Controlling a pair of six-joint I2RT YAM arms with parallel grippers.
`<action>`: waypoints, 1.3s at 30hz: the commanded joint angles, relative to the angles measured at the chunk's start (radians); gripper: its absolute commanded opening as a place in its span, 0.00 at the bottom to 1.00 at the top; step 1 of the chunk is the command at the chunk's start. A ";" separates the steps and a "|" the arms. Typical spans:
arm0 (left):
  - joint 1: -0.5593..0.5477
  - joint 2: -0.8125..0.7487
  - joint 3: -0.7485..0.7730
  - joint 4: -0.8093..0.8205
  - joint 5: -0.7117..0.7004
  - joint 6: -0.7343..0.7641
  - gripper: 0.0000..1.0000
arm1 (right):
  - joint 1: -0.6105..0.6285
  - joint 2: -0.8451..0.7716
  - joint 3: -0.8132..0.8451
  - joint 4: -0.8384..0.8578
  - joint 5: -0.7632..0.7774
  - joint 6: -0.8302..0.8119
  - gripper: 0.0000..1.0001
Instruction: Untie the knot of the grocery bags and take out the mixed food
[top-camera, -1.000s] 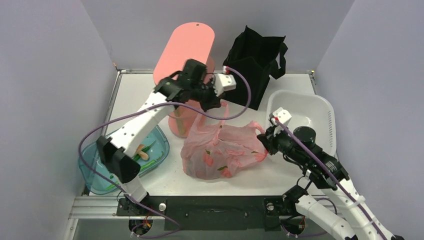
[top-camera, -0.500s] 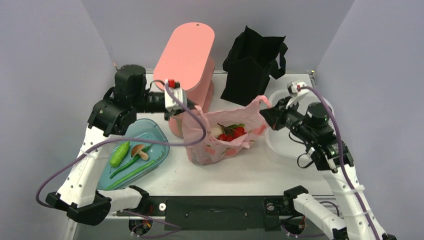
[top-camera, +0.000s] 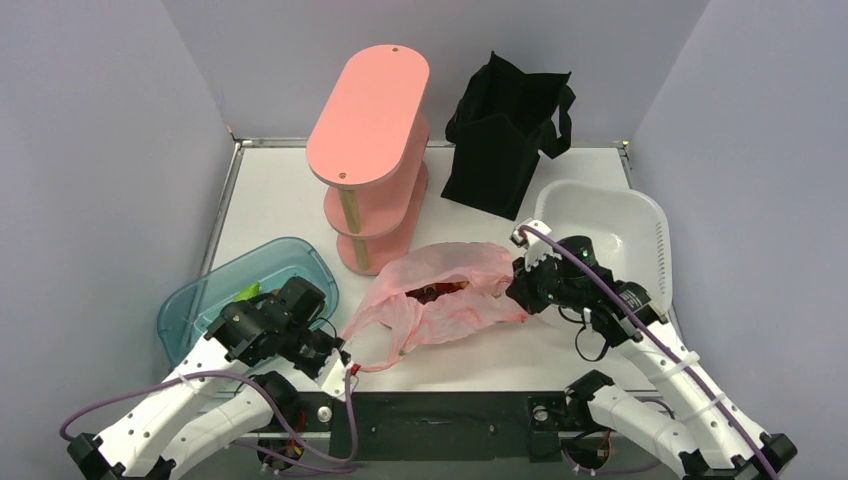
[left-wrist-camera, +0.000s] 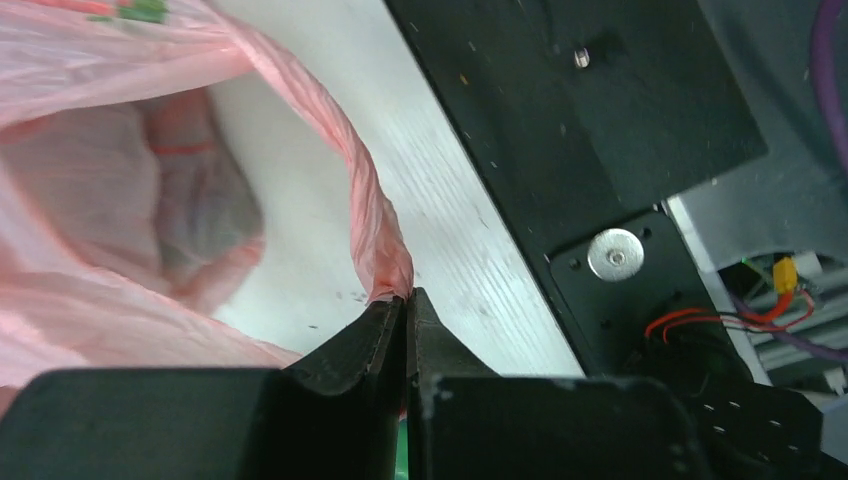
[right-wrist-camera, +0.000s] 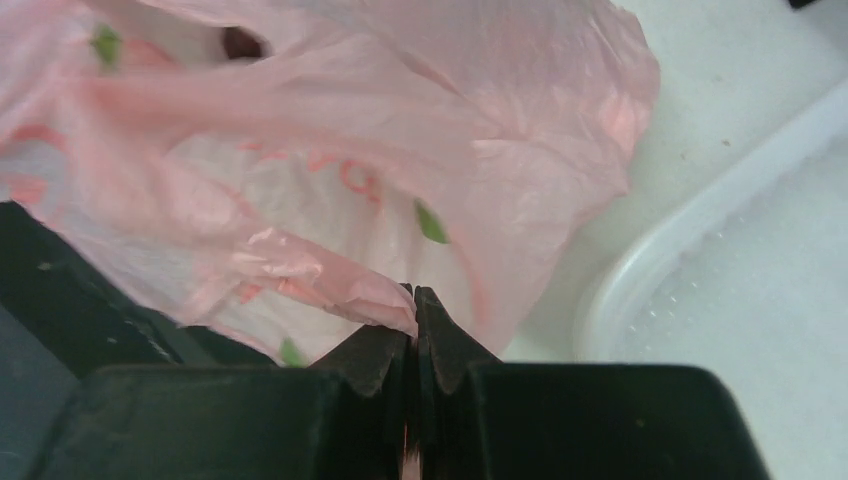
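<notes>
The pink plastic bag (top-camera: 440, 300) lies low and spread out on the table's middle front, its mouth open toward the back with red and yellow fruit (top-camera: 440, 290) showing inside. My left gripper (top-camera: 343, 362) is shut on a stretched handle strand of the bag (left-wrist-camera: 375, 215) at the table's near edge. My right gripper (top-camera: 515, 290) is shut on the bag's right side; in the right wrist view the film (right-wrist-camera: 350, 290) is pinched between my fingers (right-wrist-camera: 445, 345). The black tote (top-camera: 505, 125) stands upright at the back.
A pink three-tier shelf (top-camera: 372, 150) stands behind the bag. A white basket (top-camera: 645, 235) is at the right, beside my right arm. A blue-green tray (top-camera: 200, 300) at the left front holds a green vegetable, partly hidden by my left arm. The black base plate (left-wrist-camera: 600, 120) lies close.
Both arms came down, the left one also toward the front. The bag, held up and open half a second ago, now lies low and pulled out sideways. My left gripper moved from the back left to the near edge.
</notes>
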 joint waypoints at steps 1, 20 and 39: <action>-0.029 -0.029 -0.119 0.030 -0.186 0.090 0.00 | 0.008 0.034 0.050 -0.072 0.154 -0.124 0.00; -0.029 -0.086 0.311 0.256 -0.023 -0.498 0.50 | 0.127 0.097 0.437 -0.133 0.037 -0.306 0.81; -0.039 0.044 0.430 0.347 0.047 -0.428 0.54 | 0.464 0.423 0.436 0.012 0.171 -0.405 0.82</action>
